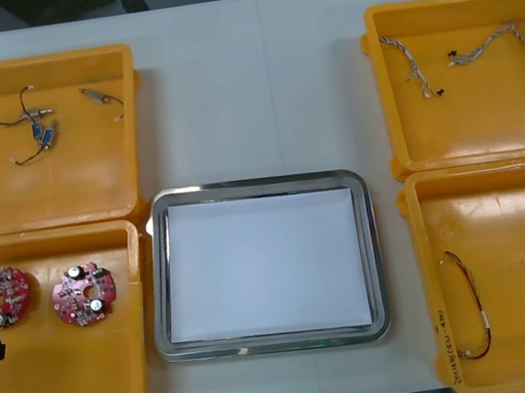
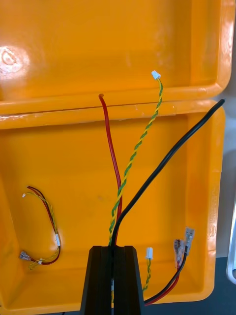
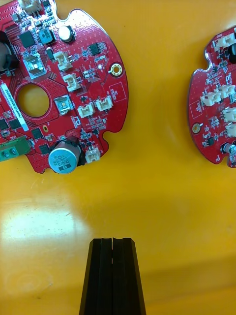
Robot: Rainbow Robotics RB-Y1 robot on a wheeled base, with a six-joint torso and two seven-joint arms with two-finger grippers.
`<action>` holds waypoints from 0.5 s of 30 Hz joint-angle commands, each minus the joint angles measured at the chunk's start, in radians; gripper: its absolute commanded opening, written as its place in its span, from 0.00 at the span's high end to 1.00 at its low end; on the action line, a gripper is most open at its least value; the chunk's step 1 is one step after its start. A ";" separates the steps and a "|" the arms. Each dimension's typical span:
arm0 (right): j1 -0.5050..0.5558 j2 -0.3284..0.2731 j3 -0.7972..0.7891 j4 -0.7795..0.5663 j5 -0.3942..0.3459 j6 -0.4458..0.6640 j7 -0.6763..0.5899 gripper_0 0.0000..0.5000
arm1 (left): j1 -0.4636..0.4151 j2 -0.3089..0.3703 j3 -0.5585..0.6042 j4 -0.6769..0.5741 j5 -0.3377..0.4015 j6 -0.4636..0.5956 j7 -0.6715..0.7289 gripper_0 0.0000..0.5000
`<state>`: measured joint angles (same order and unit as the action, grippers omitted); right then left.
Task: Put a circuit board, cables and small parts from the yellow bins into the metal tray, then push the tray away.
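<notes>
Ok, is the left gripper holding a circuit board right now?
No, the left gripper is shut on nothing, short of the two circuit boards lying in the yellow bin.

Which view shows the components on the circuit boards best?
The left wrist view: both boards lie close beyond the shut left gripper, so their small components are clear. The front view shows them whole but small. The right wrist view looks at cables held by the right gripper.

Near right yellow bin (image 1: 445,342): dark handwriting along its left wall, too small to read.
Circuit board (image 3: 73,64): white strip label and capacitor print, both only partly legible.
</notes>
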<state>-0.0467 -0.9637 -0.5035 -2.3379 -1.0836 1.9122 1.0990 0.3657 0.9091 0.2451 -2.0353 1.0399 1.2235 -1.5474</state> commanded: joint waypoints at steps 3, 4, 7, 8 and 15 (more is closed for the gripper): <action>-0.087 -0.058 0.062 -0.063 -0.056 0.008 0.090 1.00 | -0.001 0.028 0.049 -0.026 -0.009 0.030 -0.013 1.00; -0.104 -0.058 0.076 -0.063 -0.070 0.008 0.094 1.00 | -0.008 0.028 0.062 -0.026 -0.006 0.051 -0.013 1.00; -0.128 -0.059 0.103 -0.066 -0.090 0.008 0.104 1.00 | -0.033 0.028 0.092 -0.032 -0.003 0.114 -0.010 1.00; -0.150 -0.059 0.125 -0.077 -0.094 0.008 0.110 1.00 | -0.051 0.028 0.111 -0.034 0.000 0.156 -0.008 1.00; -0.214 -0.059 0.224 -0.112 -0.110 0.008 0.134 1.00 | -0.146 0.030 0.160 -0.032 0.003 0.303 0.015 1.00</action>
<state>-0.2173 -0.9791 -0.3245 -2.4182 -1.1779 1.9130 1.1864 0.2826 0.9091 0.3646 -2.0407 1.0390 1.4797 -1.5473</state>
